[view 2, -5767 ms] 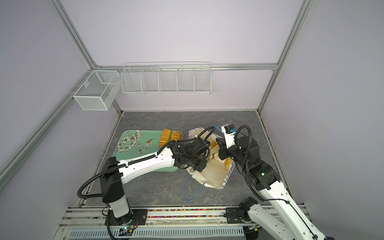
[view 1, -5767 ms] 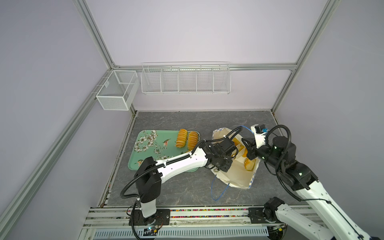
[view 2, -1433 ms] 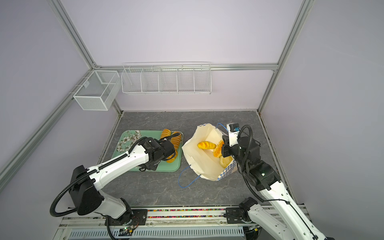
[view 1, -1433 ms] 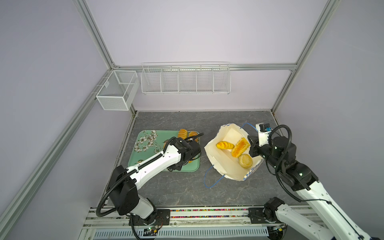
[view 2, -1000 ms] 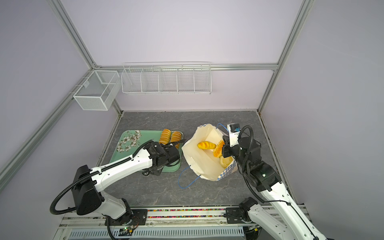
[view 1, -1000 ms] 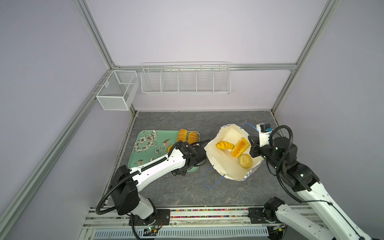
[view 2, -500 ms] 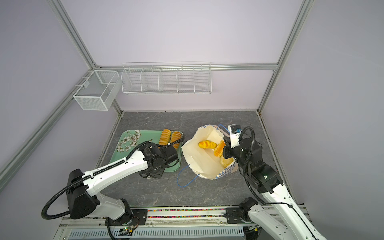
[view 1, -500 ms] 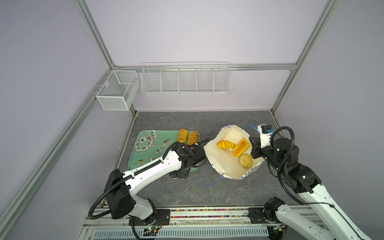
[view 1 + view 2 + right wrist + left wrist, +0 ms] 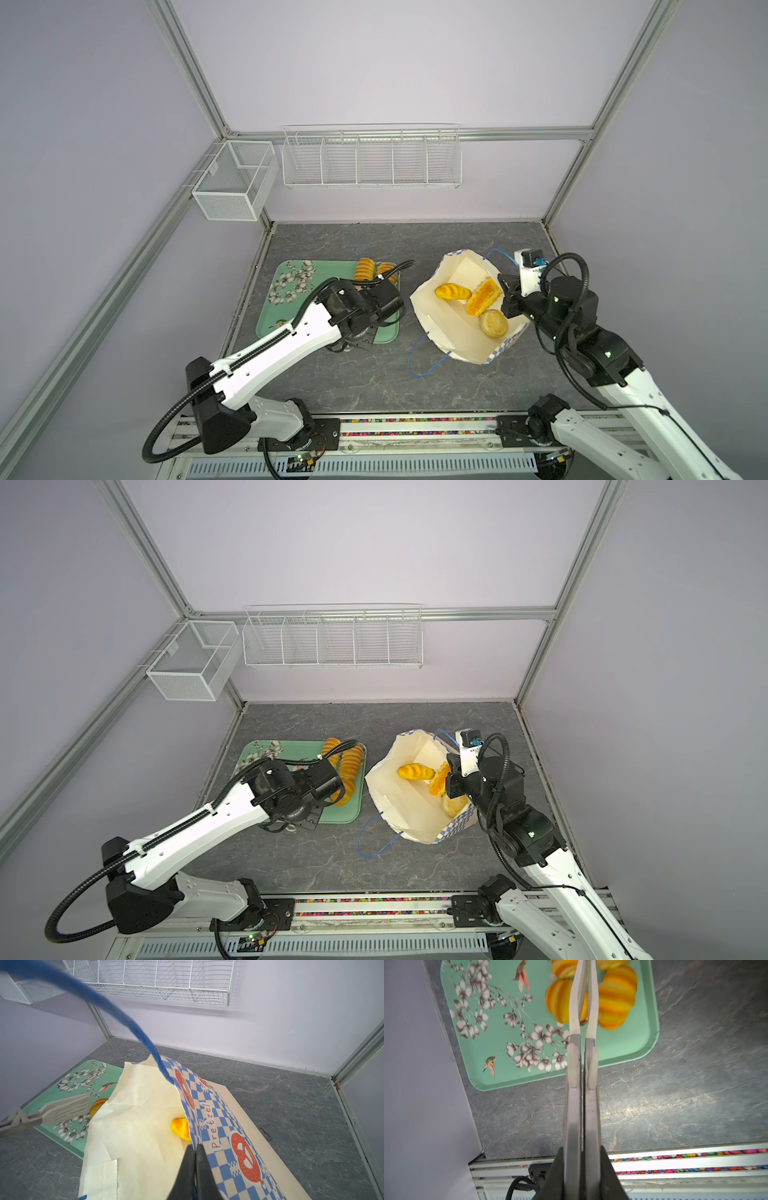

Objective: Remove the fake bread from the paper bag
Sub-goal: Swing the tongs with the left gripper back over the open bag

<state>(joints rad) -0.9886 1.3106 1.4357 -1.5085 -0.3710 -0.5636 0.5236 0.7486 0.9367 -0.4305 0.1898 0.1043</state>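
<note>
From where I stand the job looks roughly half done. The paper bag lies tipped on the right half of the bench, its mouth gaping upward, and three pieces of the fake bread are left inside: an oblong loaf, a flat slice and a round bun, bunched toward the bag's right wall.

At least three other pieces lie out on the green flowered tray, along its right edge. Two ribbed loaves sit at the far right corner and a striped bun lies nearer the front.

The left gripper hangs over that side of the tray with its fingers together and nothing between them, so I judge its load delivered. The right gripper is pinched tight on the bag's checkered rim, holding the mouth open.

What remains, as I see it, is three more trips into the bag.
</note>
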